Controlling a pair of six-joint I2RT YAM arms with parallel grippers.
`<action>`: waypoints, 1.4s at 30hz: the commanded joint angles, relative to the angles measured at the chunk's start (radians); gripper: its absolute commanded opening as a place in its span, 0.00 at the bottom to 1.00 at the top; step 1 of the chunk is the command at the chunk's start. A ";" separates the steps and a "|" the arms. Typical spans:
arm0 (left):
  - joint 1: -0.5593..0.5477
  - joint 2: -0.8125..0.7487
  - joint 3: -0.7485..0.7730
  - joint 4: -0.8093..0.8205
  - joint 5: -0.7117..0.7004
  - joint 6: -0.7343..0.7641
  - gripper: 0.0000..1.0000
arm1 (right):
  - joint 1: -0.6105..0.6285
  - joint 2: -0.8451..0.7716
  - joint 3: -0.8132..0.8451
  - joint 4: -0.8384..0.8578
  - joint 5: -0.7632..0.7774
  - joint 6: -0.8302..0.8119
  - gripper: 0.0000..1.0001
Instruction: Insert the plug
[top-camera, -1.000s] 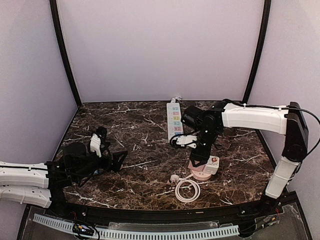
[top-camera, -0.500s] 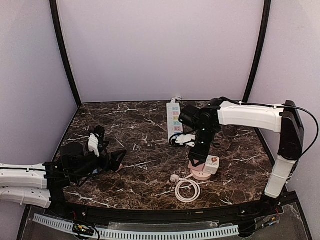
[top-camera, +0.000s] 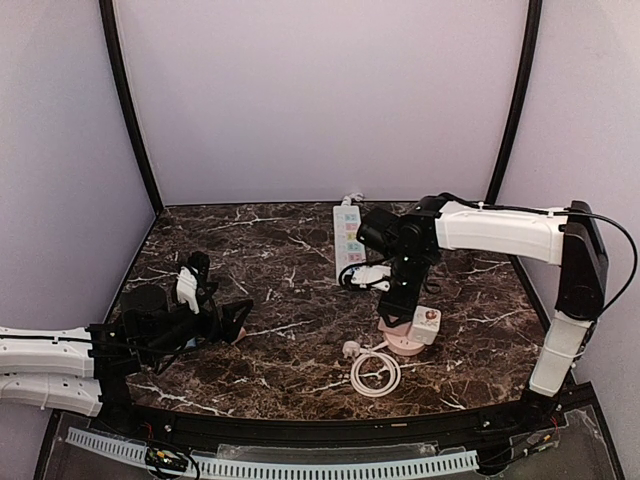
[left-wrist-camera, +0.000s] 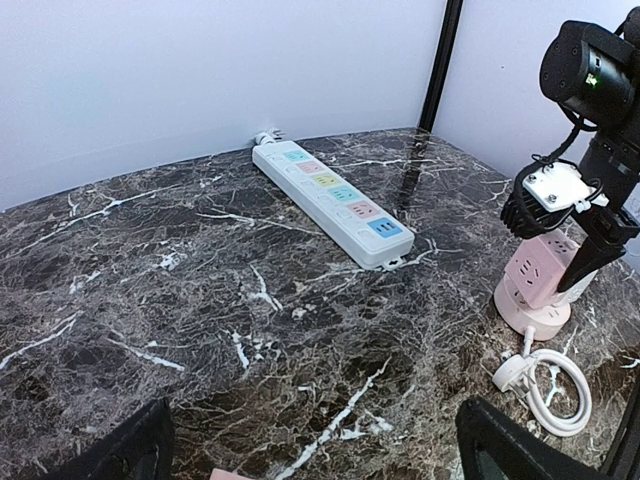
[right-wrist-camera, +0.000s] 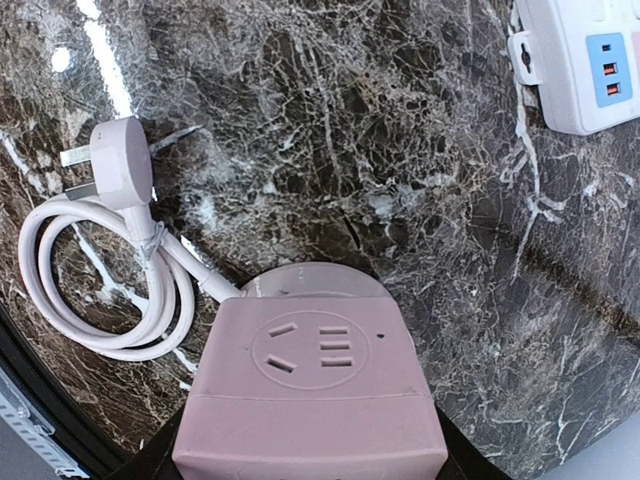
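Marble, dark with white veins, made up the surface (top-camera: 280, 260) under both arms. At the lower left of the overhead view the left tool (top-camera: 242, 320) hovered low over the stone with its jaws spread wide and nothing between them. In its own camera only the two dark fingers (left-wrist-camera: 125, 450) showed, at the bottom corners.

Near the centre, toward the back wall, a white power strip (top-camera: 348, 240) lay flat, with a row of coloured sockets running away from the arms.

Below it, at the lower centre, the white plug (top-camera: 350, 350) lay loose on the surface, in no socket. Its prongs pointed to the left in the right wrist view. Its white cord (top-camera: 375, 372) was coiled in a tied loop just right of it and ran to the foot of a pink tower socket (top-camera: 405, 345).

That tower stood tilted on its round base, right of centre. The right tool (top-camera: 397, 318) came down on it from above, half closed around the upper block, with a finger on each side. One socket face (right-wrist-camera: 310, 355) filled the bottom of the right wrist view.
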 joint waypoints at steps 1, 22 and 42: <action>0.002 -0.004 -0.023 0.003 0.004 0.010 0.99 | -0.004 -0.013 0.045 0.017 0.013 -0.009 0.00; 0.001 -0.014 -0.023 -0.003 0.004 0.013 0.99 | -0.008 -0.006 -0.015 0.016 0.039 -0.013 0.00; 0.001 -0.018 -0.024 -0.006 0.002 0.013 0.99 | -0.011 -0.018 -0.016 0.009 -0.051 0.002 0.00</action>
